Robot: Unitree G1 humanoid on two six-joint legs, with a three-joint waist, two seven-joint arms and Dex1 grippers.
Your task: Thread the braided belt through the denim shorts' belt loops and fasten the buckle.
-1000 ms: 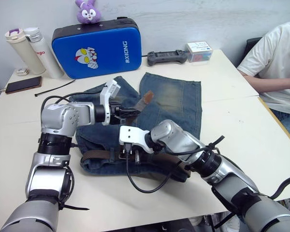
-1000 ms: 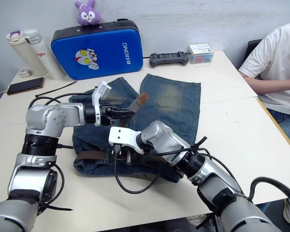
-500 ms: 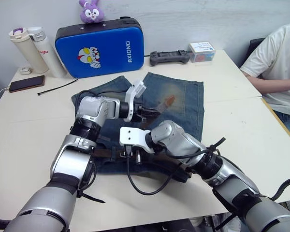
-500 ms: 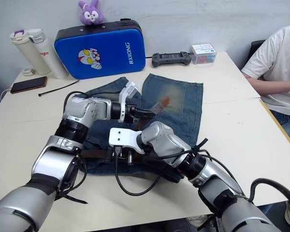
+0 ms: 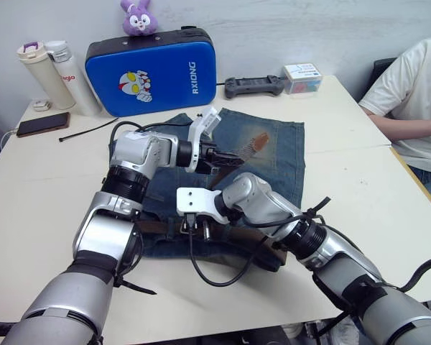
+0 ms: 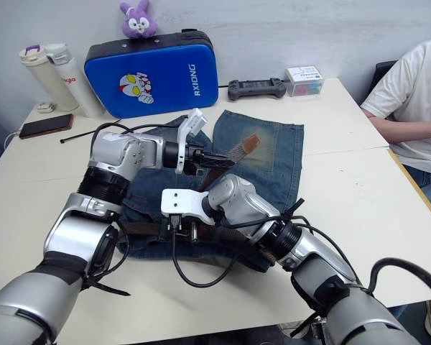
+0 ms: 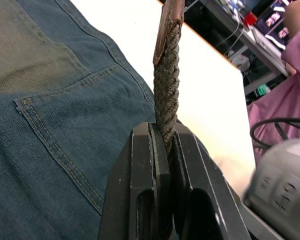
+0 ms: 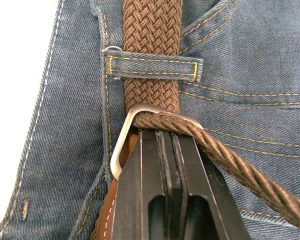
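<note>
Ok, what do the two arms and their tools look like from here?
Both arms are silver-grey metal segments with black joints and loose black cables. Each wrist carries a white camera bracket. The left tool and the right tool each have two flat black fingers.

White table (image 5: 50, 180), two tops butted together, seam running left to right across the middle. Pale grey wall (image 5: 309, 29) behind, evenly lit. Against the wall: blue hard case (image 5: 154, 75) with cartoon print, purple plush rabbit (image 5: 138, 17) on top. Two white bottles (image 5: 54, 72) at far left; smartphone (image 5: 39, 123) and black cable tie (image 5: 86, 130) near them. Black game controller (image 5: 253, 86) and small clear box (image 5: 305, 77) at the back, just right of centre. Seated person in white T-shirt (image 5: 416, 100) at right edge.
</note>
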